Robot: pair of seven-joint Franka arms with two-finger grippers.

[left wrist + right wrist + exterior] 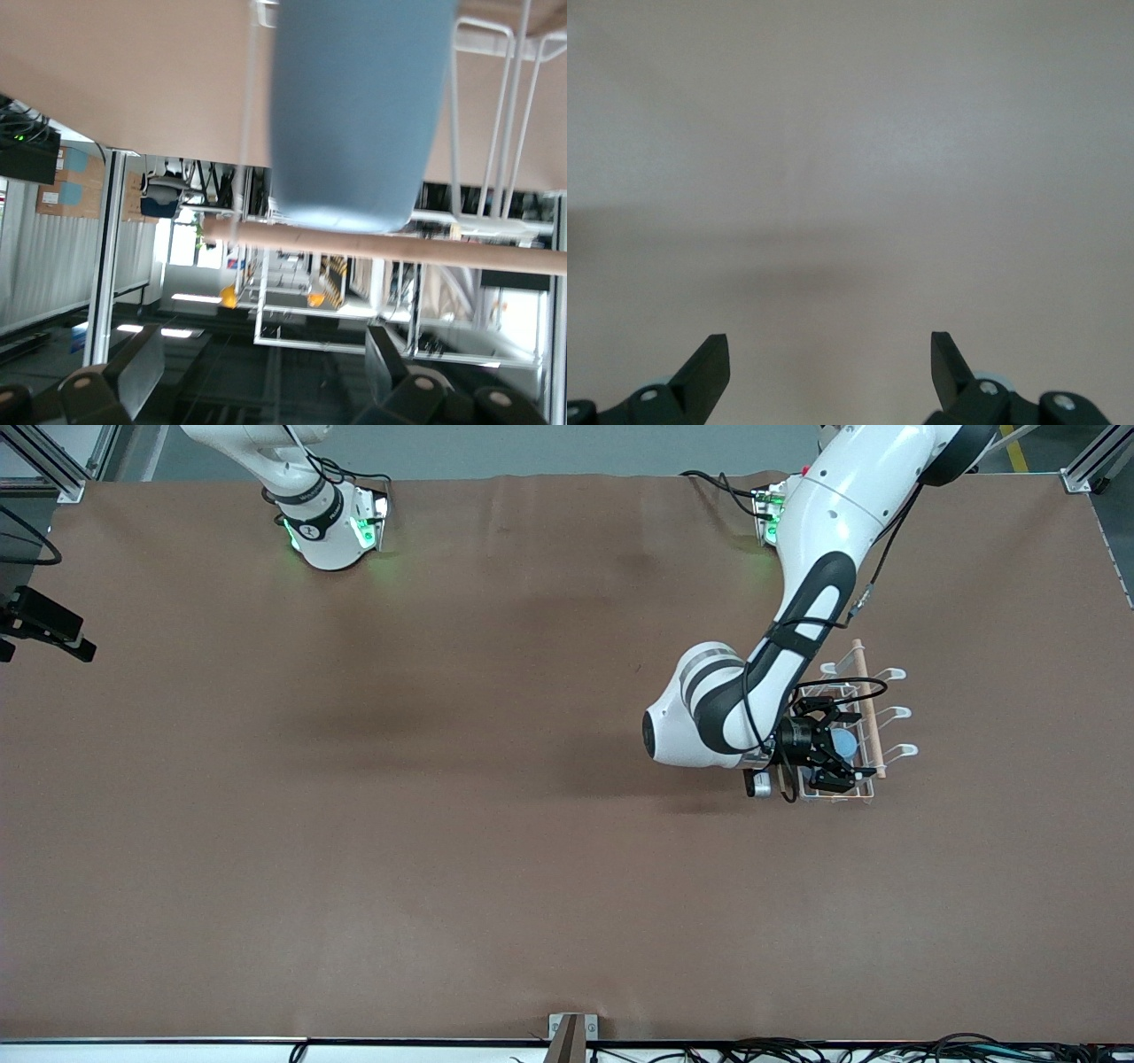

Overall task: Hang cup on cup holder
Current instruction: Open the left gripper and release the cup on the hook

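Right gripper, upper left of the front view beside its base: arm waiting, fingers apart, nothing between them.

Middle right of that view: the white wire cup holder stands toward the left arm's end of the table, and the light-blue cup sits among its prongs beside the wooden rod.

Left gripper is at the rack, fingers spread clear of the cup.

Judgement: hanging appears done; withdrawal remains.

The arm hides the prong bearing the cup.
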